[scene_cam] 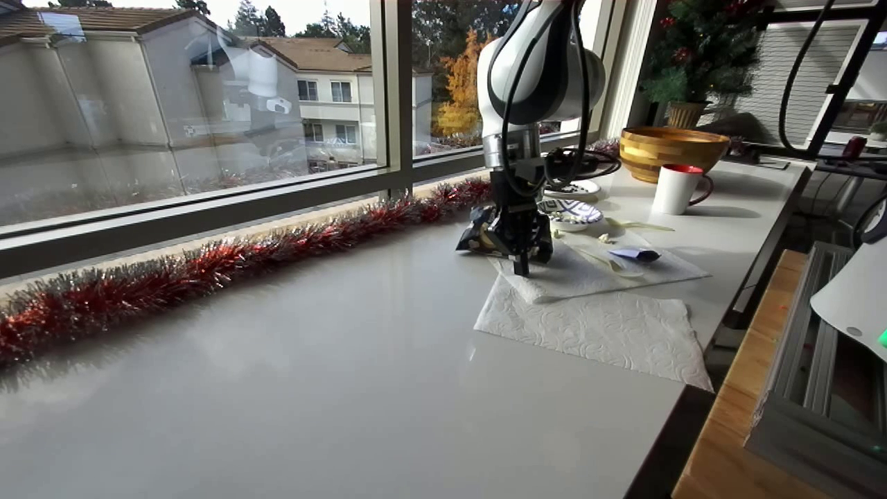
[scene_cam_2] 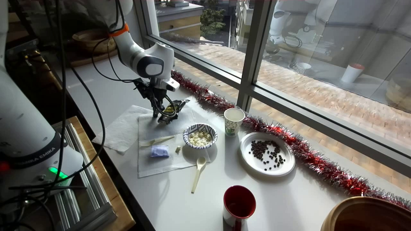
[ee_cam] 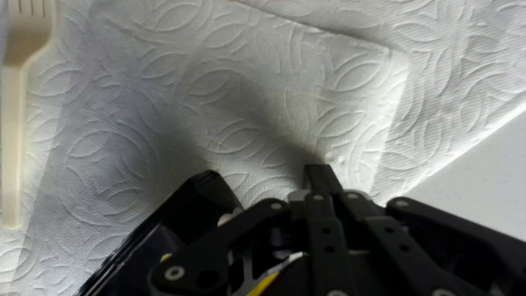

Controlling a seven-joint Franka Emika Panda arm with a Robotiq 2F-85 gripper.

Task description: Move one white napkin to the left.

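Nearest in the wrist view is the gripper (ee_cam: 319,174), its fingers pressed together; whether they pinch anything, I cannot tell. Under the tips lies the upper napkin (ee_cam: 185,102), overlapping a second napkin (ee_cam: 444,82). If the upper is meant, better drag it low and slowly: the black packet (ee_cam: 172,218), the fork (ee_cam: 13,123) and the bowl (scene_cam_2: 196,128) may ride along or tip.

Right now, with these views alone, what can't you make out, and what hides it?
Lower napkin: part hidden beneath the upper napkin, all views.
Dark packet: partly behind the gripper and cut off by the wrist view's bottom edge.
Fork: tine tips beyond the wrist view's top edge.
Corner wooden bowl: cut off by an exterior view's bottom and right edges.
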